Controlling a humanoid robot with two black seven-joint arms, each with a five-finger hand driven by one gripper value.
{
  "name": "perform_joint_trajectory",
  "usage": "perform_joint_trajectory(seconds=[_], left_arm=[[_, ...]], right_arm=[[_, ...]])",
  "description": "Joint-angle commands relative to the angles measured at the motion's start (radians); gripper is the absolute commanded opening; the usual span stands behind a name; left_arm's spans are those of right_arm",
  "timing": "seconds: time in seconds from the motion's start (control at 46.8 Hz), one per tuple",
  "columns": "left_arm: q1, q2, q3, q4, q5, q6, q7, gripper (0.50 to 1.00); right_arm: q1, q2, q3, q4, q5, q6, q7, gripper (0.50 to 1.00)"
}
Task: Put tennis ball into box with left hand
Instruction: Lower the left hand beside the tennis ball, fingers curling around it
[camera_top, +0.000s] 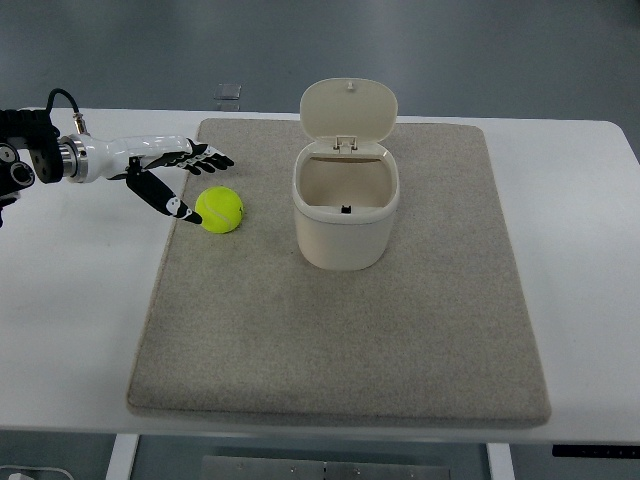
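A yellow-green tennis ball (220, 210) lies on the grey mat (340, 330), left of the box. The cream box (345, 205) stands upright near the mat's middle back, its hinged lid flipped up and its inside bare. My left hand (195, 185) reaches in from the left edge, just left of and slightly behind the ball. Its fingers (208, 158) are spread above the ball's far side and its thumb tip sits close by the ball's left side. The hand holds nothing.
The mat covers most of a white table (80, 300). A small clear square object (228, 92) lies on the floor beyond the table's far edge. The right arm does not show.
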Motion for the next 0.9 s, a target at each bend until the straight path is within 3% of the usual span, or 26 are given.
perform_joint_trajectory(seconds=[0.0,0.876], left_arm=[[0.007,0.0,0.0,0.002,-0.001,0.0,0.0,0.93],[0.039,-0.081,0.0,0.043,0.051,0.04,0.0,0.926]], right_arm=[[-0.001,0.0,0.0,0.0,0.0,0.0,0.0,0.938],[-0.001,0.0,0.0,0.001,0.0,0.0,0.0,0.938]])
